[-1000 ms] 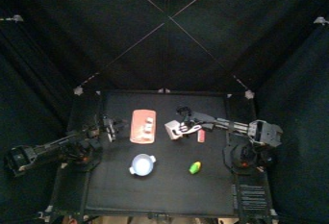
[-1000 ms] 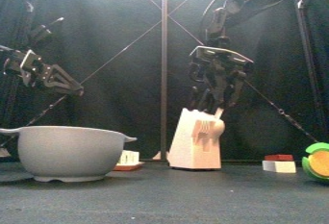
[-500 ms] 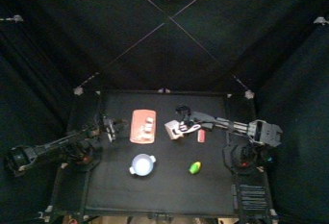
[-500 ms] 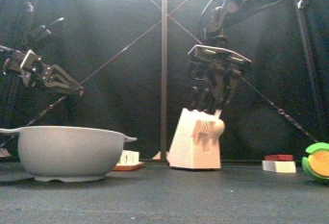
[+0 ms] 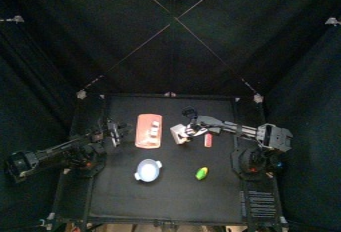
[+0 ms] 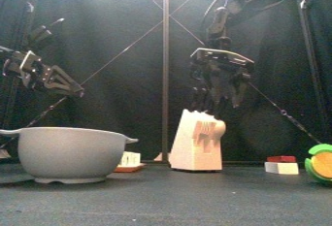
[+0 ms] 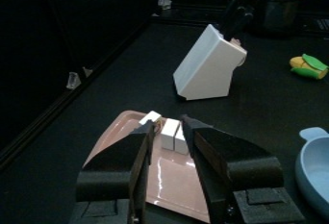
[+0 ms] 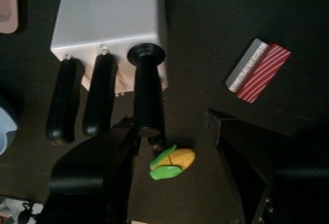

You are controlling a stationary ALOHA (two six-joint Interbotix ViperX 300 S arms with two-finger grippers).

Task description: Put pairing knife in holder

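Observation:
The holder [image 8: 110, 16] is a small white slanted block [image 6: 195, 145] in the middle of the table [image 5: 178, 131]. Three dark handles stick out of it. The paring knife [image 8: 145, 79] is the one with the rounded end, seated in a slot. My right gripper [image 8: 180, 122] is open just behind that handle and not touching it. In the front view it hangs a little above the block [image 6: 223, 96]. My left gripper [image 7: 174, 136] is open and hangs high just left of the salmon board [image 7: 161, 170], at the table's left [image 5: 114, 131].
A white-and-blue bowl [image 5: 148, 170] stands front left, large in the front view [image 6: 72, 152]. A toy corn cob [image 8: 170, 161] lies front right [image 5: 202, 173]. A red-and-white striped block [image 8: 257, 71] lies beside the holder. Several small white pieces sit on the board.
My right gripper has opened and let go of the knife handle. The knife stays in its slot. The left arm has not moved.

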